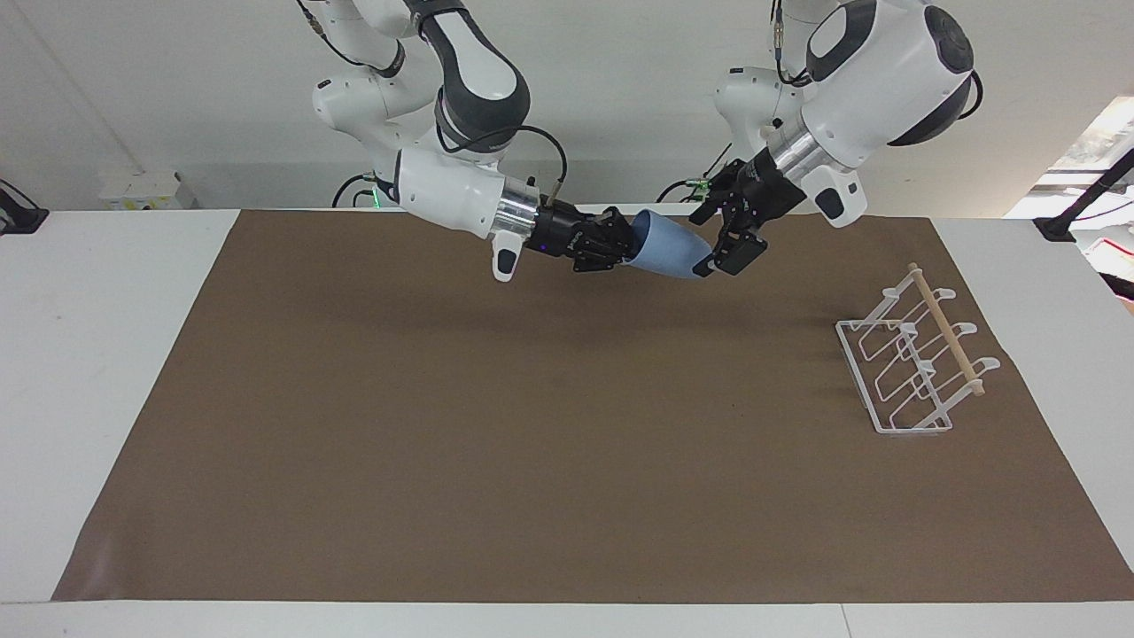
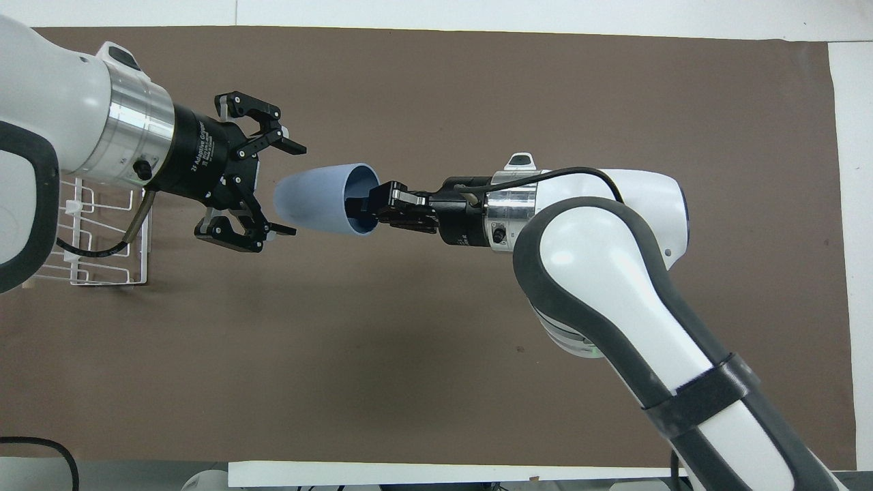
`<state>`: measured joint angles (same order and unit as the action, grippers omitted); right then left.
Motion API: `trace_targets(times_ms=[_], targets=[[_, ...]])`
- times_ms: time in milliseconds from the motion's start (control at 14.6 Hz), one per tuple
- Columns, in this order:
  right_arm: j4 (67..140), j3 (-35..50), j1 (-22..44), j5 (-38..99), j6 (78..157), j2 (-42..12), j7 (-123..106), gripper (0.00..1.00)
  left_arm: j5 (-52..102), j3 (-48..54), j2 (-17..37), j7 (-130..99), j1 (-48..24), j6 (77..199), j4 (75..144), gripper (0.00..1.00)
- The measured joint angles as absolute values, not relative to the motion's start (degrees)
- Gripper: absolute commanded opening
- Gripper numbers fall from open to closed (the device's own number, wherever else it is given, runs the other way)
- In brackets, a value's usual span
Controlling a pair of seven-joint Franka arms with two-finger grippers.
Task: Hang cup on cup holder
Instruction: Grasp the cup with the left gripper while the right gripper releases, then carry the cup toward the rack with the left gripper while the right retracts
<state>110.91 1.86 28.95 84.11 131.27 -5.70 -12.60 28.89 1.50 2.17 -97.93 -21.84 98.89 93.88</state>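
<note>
In the facing view, the cup (image 1: 666, 252) is held on its side in the air over the brown mat (image 1: 532, 443), at the robots' edge of the table near its middle. It is pinched at its rim by the right gripper (image 1: 623, 249), one finger inside the mouth and one outside. The cup's narrow base is pointed toward the left gripper (image 1: 728, 241), whose fingers are spread wide on either side of that base; contact between them and the cup cannot be made out. The cup holder (image 1: 912, 359) is seen standing on the mat well apart from both grippers, toward the left arm's end of the table.

In the overhead view, the cup (image 2: 320, 199) is shown with its open mouth turned toward the right gripper (image 2: 374, 204), which is clamped on the rim. The left gripper (image 2: 290, 187) is seen open, its two fingers flanking the cup's base. The cup holder (image 2: 102, 239) is partly covered by the left arm.
</note>
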Motion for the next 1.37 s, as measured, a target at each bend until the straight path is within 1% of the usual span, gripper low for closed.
trace_targets(times_ms=[68, 137, 411, 479, 548, 616, 753, 890, 959, 1027, 1164, 1301, 1370], targets=[[110.9, 1.9, 29.0, 84.1, 131.3, -5.7, -12.6, 0.0, 28.9, 1.5, 2.2, -97.9, -22.3, 98.9, 94.5, 0.4], [110.9, 1.8, 29.0, 84.1, 131.3, -5.7, -12.5, 0.0, 28.9, 1.5, 2.2, -97.9, -22.8, 98.9, 94.9, 0.0], [111.2, 1.8, 29.0, 84.2, 130.9, -5.7, -12.5, 0.0, 26.9, 1.4, 2.1, -95.4, -23.4, 100.1, 95.2, 0.0], [111.2, 1.8, 29.0, 84.2, 130.9, -5.7, -12.5, 0.06, 26.8, 1.4, 2.1, -95.4, -23.5, 100.1, 95.2, 0.0], [111.2, 1.8, 29.0, 84.2, 130.9, -5.7, -12.5, 0.42, 26.7, 1.4, 2.1, -95.4, -23.5, 100.2, 95.2, 0.0], [111.1, 1.8, 29.0, 84.2, 130.9, -5.7, -12.4, 0.99, 26.5, 1.5, 2.1, -95.4, -23.5, 100.2, 95.2, 0.0], [111.1, 1.7, 28.9, 84.2, 130.9, -5.6, -11.6, 1.0, 23.5, 1.4, 2.1, -95.3, -23.6, 99.8, 95.2, 0.0], [111.1, 1.2, 27.4, 84.1, 130.2, -5.2, -11.5, 1.0, 14.1, 1.3, 2.1, -95.3, -23.6, 97.9, 95.2, 0.0], [111.0, 1.0, 25.0, 83.1, 127.3, -4.7, -11.5, 1.0, 9.5, 1.3, 2.1, -95.3, -23.6, 96.8, 95.2, 0.0], [111.0, 0.9, 21.5, 80.3, 122.8, -4.1, -11.5, 1.0, 4.9, 1.1, 2.1, -95.3, -23.6, 96.0, 95.2, 0.0], [110.4, 0.5, 12.5, 70.8, 114.5, -3.2, -11.5, 1.0, -7.6, 0.9, 2.2, -95.3, -23.6, 95.4, 95.4, 0.0], [109.8, 0.1, 5.4, 58.8, 111.4, -1.8, -11.6, 1.0, -21.9, 1.0, 3.5, -95.2, -23.9, 93.7, 96.2, 0.0], [109.6, 0.0, 3.0, 52.6, 110.7, -0.9, -11.6, 1.0, -28.7, 1.0, 5.0, -95.2, -24.4, 93.1, 96.6, 0.0]])
